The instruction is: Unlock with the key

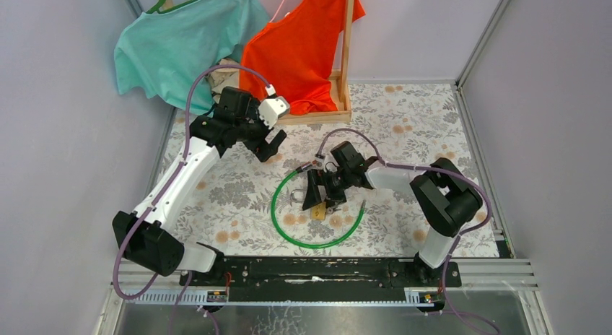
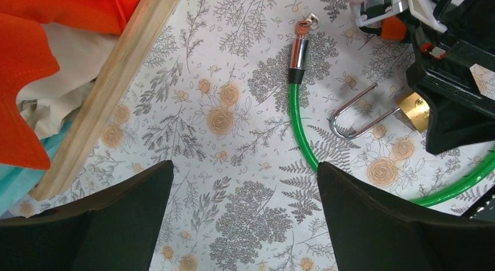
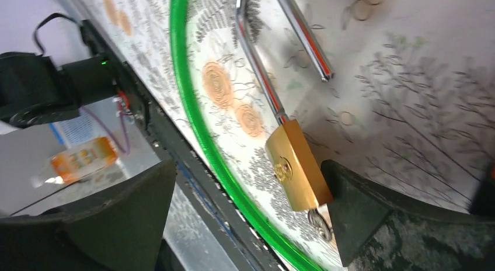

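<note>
Right gripper [image 3: 248, 166] gapes over the brass padlock [image 3: 297, 166], green cable [image 3: 198, 125] looping around.

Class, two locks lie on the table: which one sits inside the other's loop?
The brass padlock, small and gold with its shackle open; the green cable lock forms the ring around it.
</note>
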